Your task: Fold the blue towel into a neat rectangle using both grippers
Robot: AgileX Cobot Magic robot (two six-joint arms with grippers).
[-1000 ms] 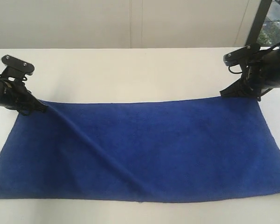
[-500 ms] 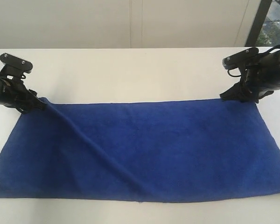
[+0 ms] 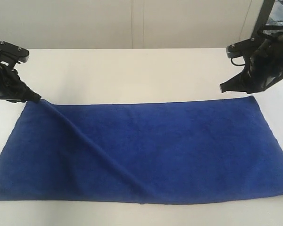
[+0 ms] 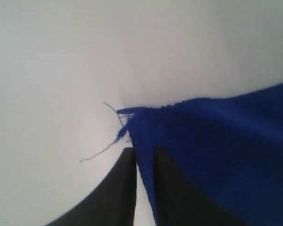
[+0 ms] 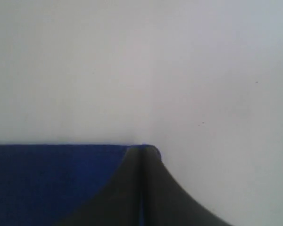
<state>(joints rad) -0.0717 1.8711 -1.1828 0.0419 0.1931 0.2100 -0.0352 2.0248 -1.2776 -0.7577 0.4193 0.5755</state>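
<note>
The blue towel [image 3: 179, 150] lies spread out on the white table [image 3: 132, 70]. Its long near edge runs along the front of the table. It is not folded yet. It is deep blue, soft and plain. A long bump [image 3: 104, 155] runs slantwise across it, from the near middle up to the far left corner.

At that far left corner, the left gripper [image 3: 35, 98] is open over the cloth. Up close, its two dark jaws stand apart with the thin towel edge between them, and loose threads [image 4: 99, 153] stick out at the corner.

By the far right corner is the right gripper [image 3: 224, 89]. Its jaws are pressed tight together. The corner sits right at its tip [image 5: 142, 155], but I cannot tell if any cloth is caught. Both grippers wait at the far corners, likely so they can pull that edge over.
</note>
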